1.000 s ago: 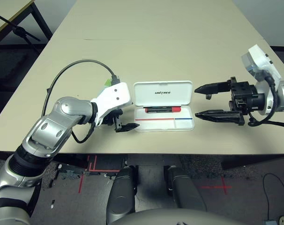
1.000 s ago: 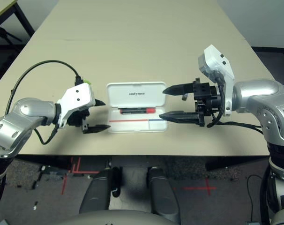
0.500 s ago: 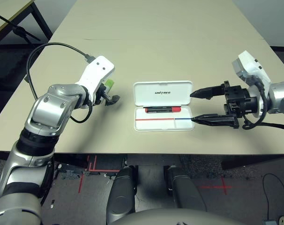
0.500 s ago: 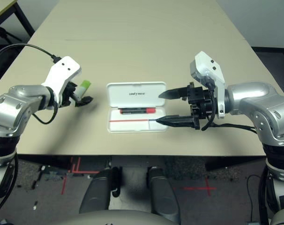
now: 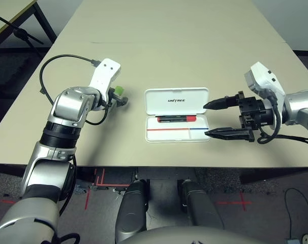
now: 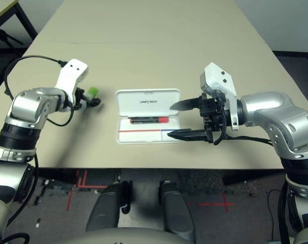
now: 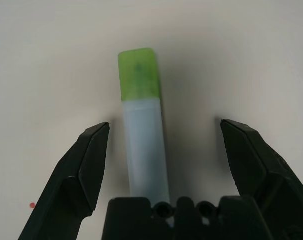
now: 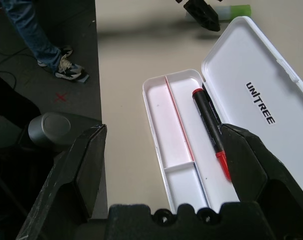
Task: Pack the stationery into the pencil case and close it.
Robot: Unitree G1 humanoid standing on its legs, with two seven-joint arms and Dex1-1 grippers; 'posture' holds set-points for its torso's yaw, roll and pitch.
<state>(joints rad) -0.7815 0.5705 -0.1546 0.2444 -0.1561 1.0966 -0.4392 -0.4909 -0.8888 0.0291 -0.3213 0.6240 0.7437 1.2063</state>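
- A tan table (image 5: 159,46) holds an open white pencil case (image 5: 177,115), lid flat, with the red marker (image 5: 176,119) already lying inside it.
- The right gripper (image 5: 216,118) hovers at the case's right end, jaws spread wide; it has edged closer to the case over the last second.
- The left gripper (image 7: 161,145) has swung away from the case's left side and now sits over the green-and-white highlighter (image 7: 143,140), which lies between its spread jaws.
- Step in hand: picking up the highlighter. Next, the jaws likely need to lower and pinch its barrel.
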